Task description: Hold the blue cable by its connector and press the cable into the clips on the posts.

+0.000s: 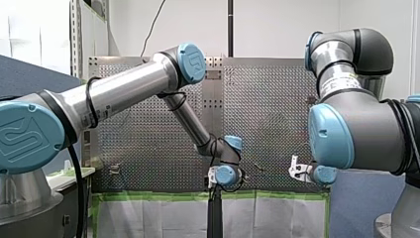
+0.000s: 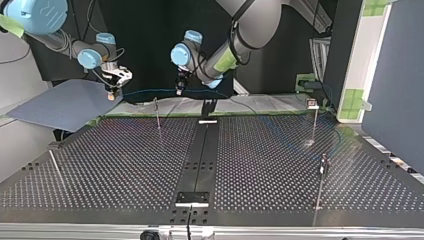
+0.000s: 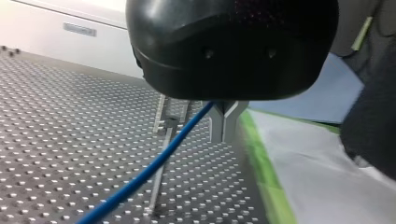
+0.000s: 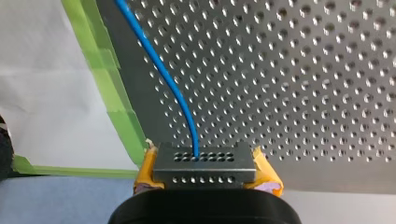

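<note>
The blue cable point(image 2: 147, 91) hangs stretched between both grippers above the far edge of the perforated table point(image 2: 125, 165). My right gripper point(image 4: 205, 179) is shut with yellow pads point(image 4: 147, 168) on the grey connector point(image 4: 205, 161), from which the cable point(image 4: 159, 70) leads away. My left gripper point(image 3: 225, 130), black with metal fingers, is shut on the cable point(image 3: 149, 170) further along. A thin post with a clip point(image 3: 161, 158) stands just beyond the left fingers, beside the cable. At the top view's left is my right gripper point(image 2: 114, 89); my left gripper point(image 2: 181, 89) is near its middle.
More thin posts point(image 2: 315, 122) point(image 2: 322, 175) point(image 2: 55, 167) stand around the table, and the cable's far part curves past those at the top view's right. Green tape point(image 4: 116, 93) and white sheeting point(image 3: 327, 177) line the table's edge. A blue-grey board point(image 2: 65, 102) lies under my right gripper.
</note>
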Controlling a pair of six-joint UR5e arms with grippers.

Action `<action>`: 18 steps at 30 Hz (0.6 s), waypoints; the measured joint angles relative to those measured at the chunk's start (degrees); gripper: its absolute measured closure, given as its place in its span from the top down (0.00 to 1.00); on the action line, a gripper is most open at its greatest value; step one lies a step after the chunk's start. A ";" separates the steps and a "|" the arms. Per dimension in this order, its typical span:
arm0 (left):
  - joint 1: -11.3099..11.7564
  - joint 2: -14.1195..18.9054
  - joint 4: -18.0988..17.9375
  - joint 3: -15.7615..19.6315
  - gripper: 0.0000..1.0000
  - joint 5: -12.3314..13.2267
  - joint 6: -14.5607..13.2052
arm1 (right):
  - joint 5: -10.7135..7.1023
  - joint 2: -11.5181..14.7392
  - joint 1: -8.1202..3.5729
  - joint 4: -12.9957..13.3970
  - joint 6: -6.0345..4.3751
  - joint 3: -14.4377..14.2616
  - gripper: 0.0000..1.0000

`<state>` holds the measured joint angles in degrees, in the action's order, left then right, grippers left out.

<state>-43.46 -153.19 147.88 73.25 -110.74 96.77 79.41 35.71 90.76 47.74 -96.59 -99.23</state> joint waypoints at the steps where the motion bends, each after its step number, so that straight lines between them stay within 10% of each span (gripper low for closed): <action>1: 0.04 -0.03 -0.07 -0.48 0.00 0.08 0.05 | -0.60 0.00 -0.39 0.22 -0.10 0.06 0.01; 18: 0.56 -1.09 1.03 -5.32 0.00 1.16 0.17 | -3.72 -0.03 -0.51 0.50 -1.15 1.93 0.01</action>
<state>-42.90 -154.28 148.91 67.92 -109.58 96.94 75.69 35.67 90.25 48.25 -97.74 -97.30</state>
